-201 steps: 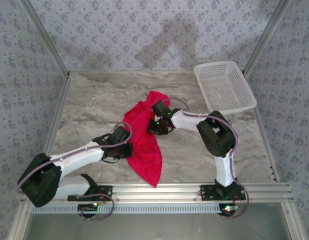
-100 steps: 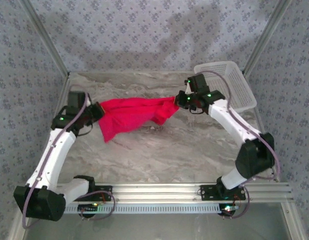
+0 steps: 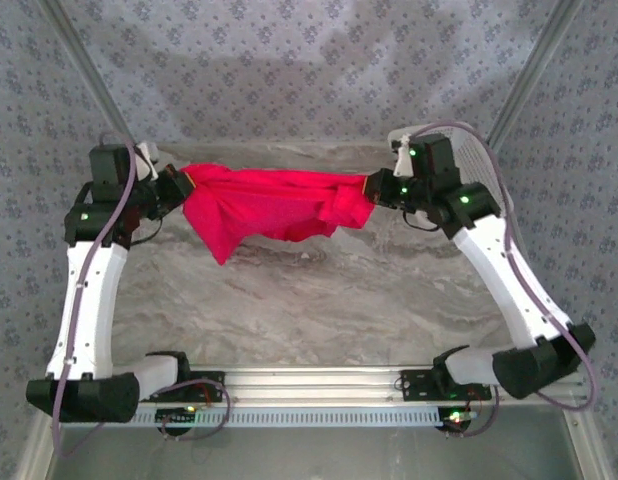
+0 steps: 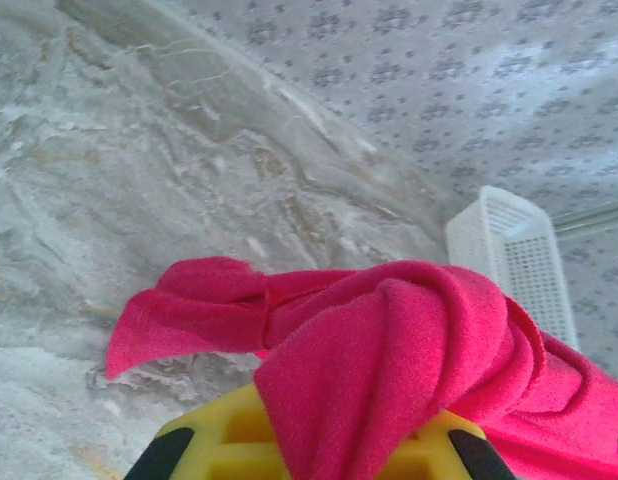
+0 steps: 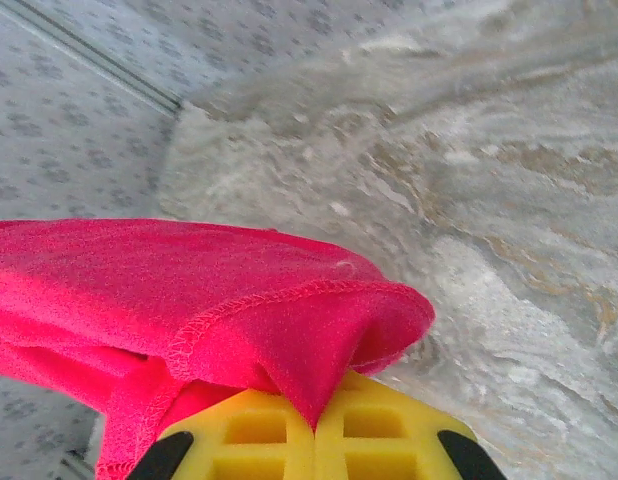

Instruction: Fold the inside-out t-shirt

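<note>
The inside-out t-shirt (image 3: 274, 205), bright red, hangs stretched in the air between my two grippers over the far half of the table. My left gripper (image 3: 181, 182) is shut on its left end, and red cloth (image 4: 389, 350) bunches over the yellow fingers (image 4: 219, 440). My right gripper (image 3: 370, 187) is shut on the right end. There a stitched hem (image 5: 279, 305) is pinched between the yellow pads (image 5: 379, 430). A lower corner of the shirt (image 3: 221, 255) dangles toward the table.
The white mesh basket (image 4: 524, 255) stands at the table's far right corner, partly behind my right arm (image 3: 489, 250). The marbled table (image 3: 319, 300) lies below, boxed in by patterned walls and metal rails.
Both grippers have risen and swung outward toward the back, pulling the shirt from a heap on the table into a taut band held in the air.
</note>
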